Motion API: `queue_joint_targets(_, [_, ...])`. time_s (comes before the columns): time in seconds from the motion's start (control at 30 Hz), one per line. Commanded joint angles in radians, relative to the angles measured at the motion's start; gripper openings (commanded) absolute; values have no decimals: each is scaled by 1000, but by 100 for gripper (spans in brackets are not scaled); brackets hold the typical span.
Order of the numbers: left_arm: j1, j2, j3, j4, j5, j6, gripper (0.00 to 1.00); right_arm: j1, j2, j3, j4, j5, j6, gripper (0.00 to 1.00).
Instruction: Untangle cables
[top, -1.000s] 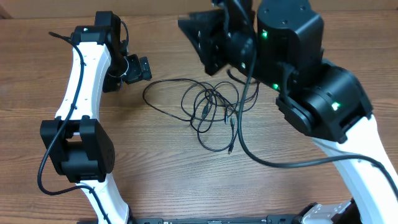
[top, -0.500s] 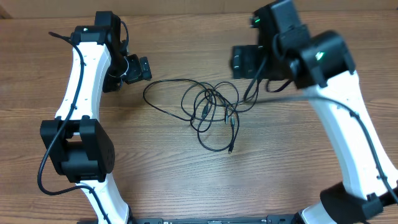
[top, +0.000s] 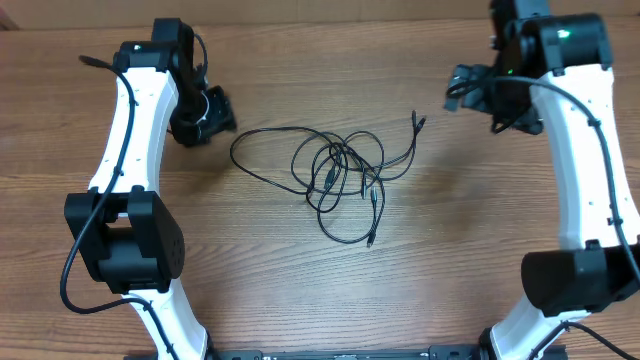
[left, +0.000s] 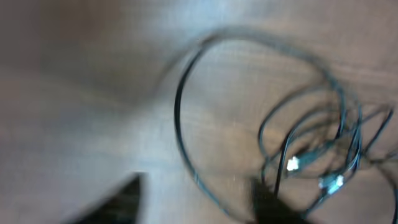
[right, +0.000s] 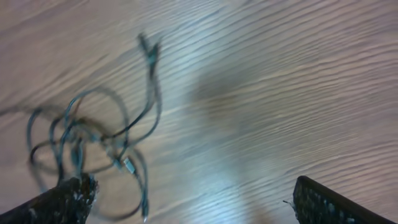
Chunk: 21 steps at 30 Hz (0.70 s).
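The cables (top: 335, 175) lie as one loose tangle of thin black cords in the middle of the table, with one big loop reaching left. Two plug ends stick out to the upper right. My left gripper (top: 212, 112) hovers just left of that loop, fingers part-way apart and holding nothing. The blurred left wrist view shows the cables (left: 298, 143) ahead, with one strand crossing between the dark tips of my left gripper (left: 193, 205). My right gripper (top: 465, 88) is far right of the tangle, wide open and empty. The right wrist view shows the cables (right: 93, 143) beyond my right gripper (right: 193, 202).
The wooden table (top: 300, 290) carries only the cords. My white left arm (top: 125, 150) runs down the left side and my white right arm (top: 590, 180) down the right side, both with black joints near the front edge.
My right gripper has opened, let go of a cable end and swung down and away to the right. That end now lies on the table. My left gripper has tipped down, its fingers narrower.
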Motion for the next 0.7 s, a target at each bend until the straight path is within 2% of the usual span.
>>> queue_joint_targets(0.0, [-16,-8,-5,-90,8,-87,36,-64,5,3,20,27,8,100])
queue_joint_targets(0.07, [-29,-8,-7,-138,-53,-145,43,-93,5,3,35,27,8,100])
queue_joint_targets(0.17, [-52,-8,-30,-164,-89,-201,72,-121,5,3,39,27,8,100])
queue_joint_targets(0.2, [-62,-8,-45,-163,-86,-223,76,-127,5,3,39,27,8,100])
queue_joint_targets(0.33, [-116,-8,-117,-144,-85,-361,82,-133,5,3,39,27,8,100])
queue_joint_targets(0.53, [-214,-8,-242,-19,-85,-462,85,-133,5,3,39,27,8,100])
queue_joint_targets(0.6, [-238,-8,-272,27,-85,-468,82,-133,5,3,39,27,8,100])
queue_joint_targets(0.67, [-266,-8,-294,75,-85,-468,71,-133,5,3,39,27,8,100])
